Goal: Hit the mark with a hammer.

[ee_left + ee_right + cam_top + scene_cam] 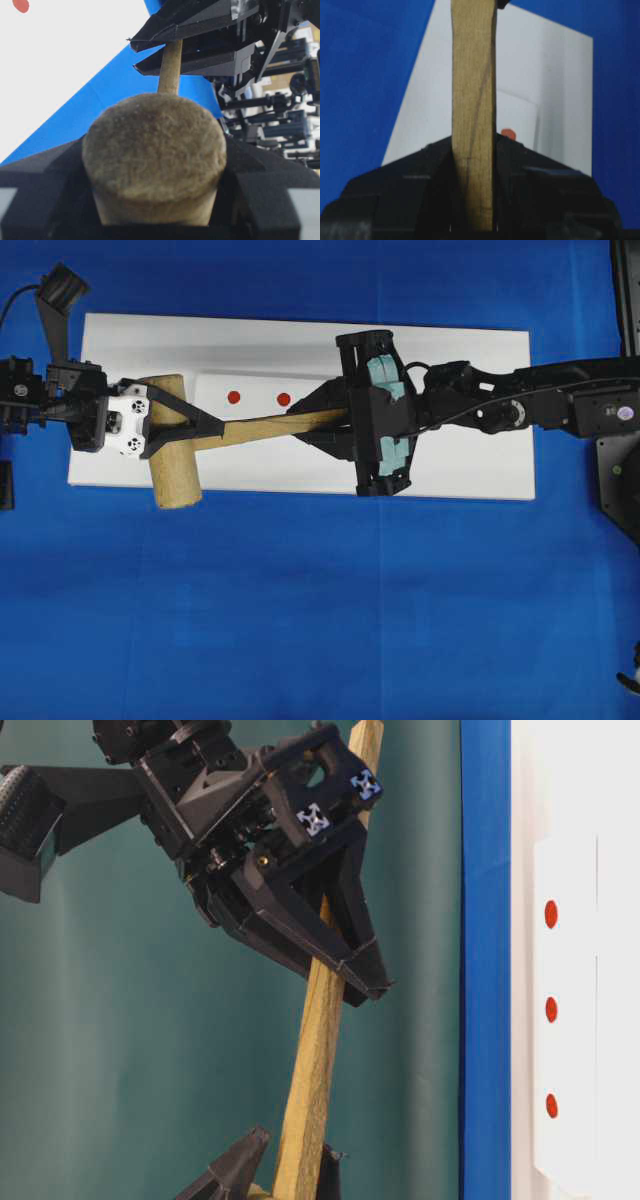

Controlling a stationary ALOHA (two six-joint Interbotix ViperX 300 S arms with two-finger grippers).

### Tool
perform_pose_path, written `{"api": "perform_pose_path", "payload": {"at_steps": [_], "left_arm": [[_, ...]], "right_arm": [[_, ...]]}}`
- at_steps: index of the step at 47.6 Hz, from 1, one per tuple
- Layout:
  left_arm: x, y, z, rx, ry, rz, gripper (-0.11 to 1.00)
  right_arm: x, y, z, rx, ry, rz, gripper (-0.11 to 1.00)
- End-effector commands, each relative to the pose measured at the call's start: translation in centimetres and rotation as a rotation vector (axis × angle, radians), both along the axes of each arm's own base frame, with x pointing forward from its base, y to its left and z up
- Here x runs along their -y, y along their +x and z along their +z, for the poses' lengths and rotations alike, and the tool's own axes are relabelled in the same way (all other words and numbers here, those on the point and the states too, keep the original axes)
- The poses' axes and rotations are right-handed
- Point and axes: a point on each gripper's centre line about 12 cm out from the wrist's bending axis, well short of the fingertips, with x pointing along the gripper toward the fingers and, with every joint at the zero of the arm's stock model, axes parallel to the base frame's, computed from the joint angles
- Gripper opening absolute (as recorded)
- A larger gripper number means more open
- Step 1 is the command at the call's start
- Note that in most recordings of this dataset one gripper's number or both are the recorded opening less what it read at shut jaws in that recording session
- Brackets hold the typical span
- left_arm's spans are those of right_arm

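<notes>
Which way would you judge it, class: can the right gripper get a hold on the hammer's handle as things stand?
Probably yes: the right gripper is already shut around the hammer handle, which runs free of the left gripper at the head.

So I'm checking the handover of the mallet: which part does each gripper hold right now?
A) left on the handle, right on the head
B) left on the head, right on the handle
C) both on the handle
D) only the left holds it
B: in the overhead view the left gripper clamps the wooden mallet around its cylindrical head, while the right gripper is shut on the squared handle.
</notes>
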Motion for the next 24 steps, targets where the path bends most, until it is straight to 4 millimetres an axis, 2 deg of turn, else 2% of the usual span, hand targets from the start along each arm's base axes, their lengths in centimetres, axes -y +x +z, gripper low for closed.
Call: {"api": "perform_pose_path", "payload": {"at_steps": [1,24], "left_arm": [[0.08,0.45,1.82,0.061,0.004,-0.004,0.43],[-0.37,0.14,2.2,0.072,0.012,0.01,0.43]], "right_arm": [[0.08,0.4,1.39,0.037,-0.003,-0.001,0.07],[0.08,0.33,1.34,0.036,0.004,-0.004,0.07]]}}
